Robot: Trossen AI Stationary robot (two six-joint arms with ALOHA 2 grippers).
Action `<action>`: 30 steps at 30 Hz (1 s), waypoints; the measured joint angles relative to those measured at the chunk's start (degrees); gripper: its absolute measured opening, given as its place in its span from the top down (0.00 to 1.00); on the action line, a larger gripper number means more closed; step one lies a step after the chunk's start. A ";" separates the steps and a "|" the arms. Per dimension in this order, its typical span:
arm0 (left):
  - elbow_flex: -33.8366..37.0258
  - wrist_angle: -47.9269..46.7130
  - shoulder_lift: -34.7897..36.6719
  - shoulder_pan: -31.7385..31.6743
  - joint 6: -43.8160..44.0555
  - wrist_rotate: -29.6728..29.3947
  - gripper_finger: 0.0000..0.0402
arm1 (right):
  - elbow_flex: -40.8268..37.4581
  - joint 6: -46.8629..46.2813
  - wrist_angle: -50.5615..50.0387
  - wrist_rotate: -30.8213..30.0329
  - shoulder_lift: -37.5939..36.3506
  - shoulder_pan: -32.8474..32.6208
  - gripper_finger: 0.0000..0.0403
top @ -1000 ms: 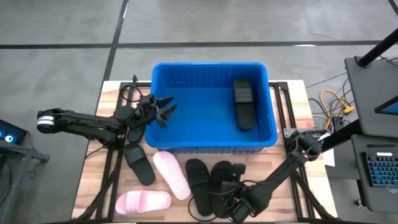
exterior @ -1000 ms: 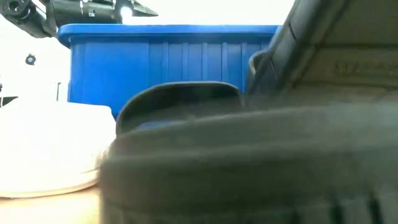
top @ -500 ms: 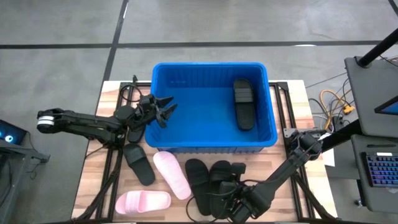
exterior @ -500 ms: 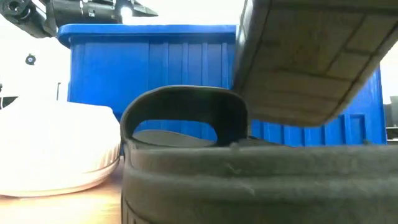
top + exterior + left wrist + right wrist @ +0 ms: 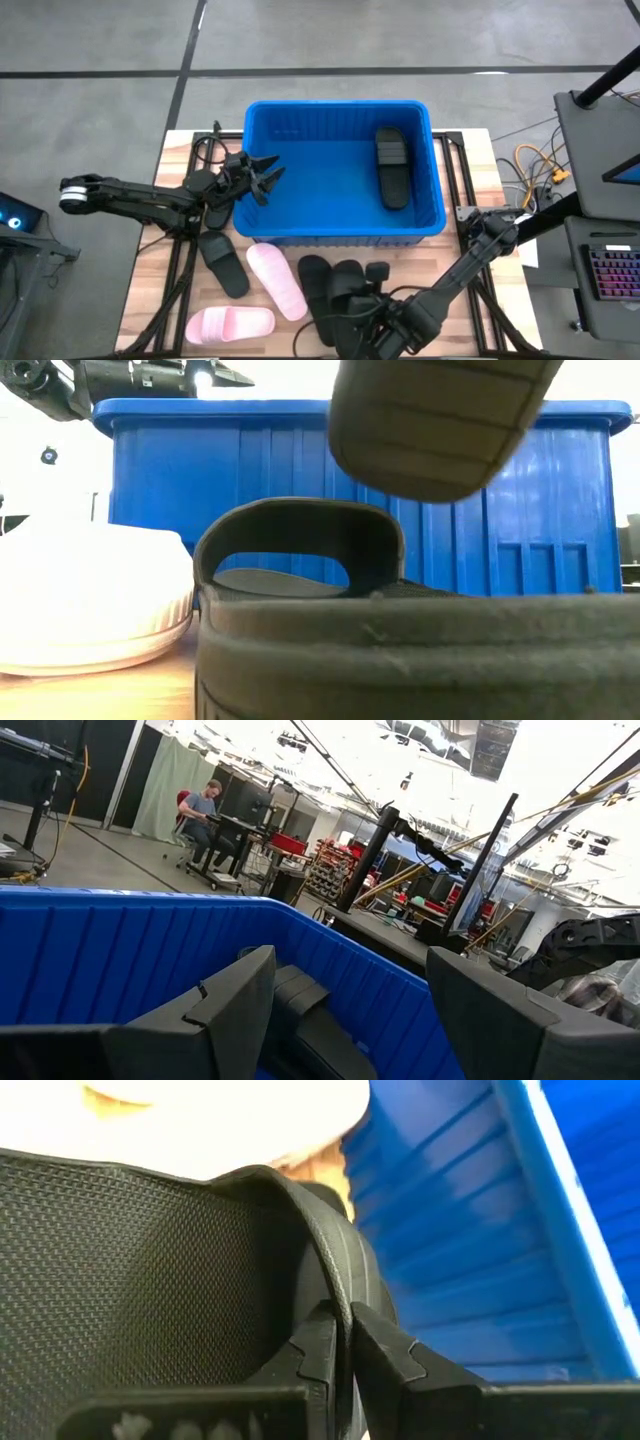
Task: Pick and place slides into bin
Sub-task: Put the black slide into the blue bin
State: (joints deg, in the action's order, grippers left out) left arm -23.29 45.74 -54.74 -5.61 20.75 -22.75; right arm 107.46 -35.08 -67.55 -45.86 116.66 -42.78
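Slides (image 5: 300, 285) on wooden table (image 5: 150, 290), workshop behind

Workshop hall around a wooden table

A grey concrete floor (image 5: 100, 40) crossed by dark lines is seen around the table (image 5: 150, 290). Beyond, a seated person (image 5: 205, 805) at a desk (image 5: 235, 825), a green curtain (image 5: 175, 785), red racks (image 5: 330, 870) and bright ceiling light are shown.

High cam straight down, sees whole table, bin (image 5: 345, 170) at 12 o'clock. Low cam at tabletop level, nose almost against black slide (image 5: 400, 650), facing 12 toward bin wall. Left wrist cam peers over bin rim into room. Right wrist cam jammed up close on slide strap. All four share blue bin.
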 joint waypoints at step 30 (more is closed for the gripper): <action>0.00 0.00 0.00 -0.02 0.00 0.01 0.39 | 19.05 11.17 -5.73 -12.79 -0.04 0.57 0.95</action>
State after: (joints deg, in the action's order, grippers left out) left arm -23.29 45.74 -54.74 -5.63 20.75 -22.74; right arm 126.50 -23.91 -73.28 -58.65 116.62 -42.22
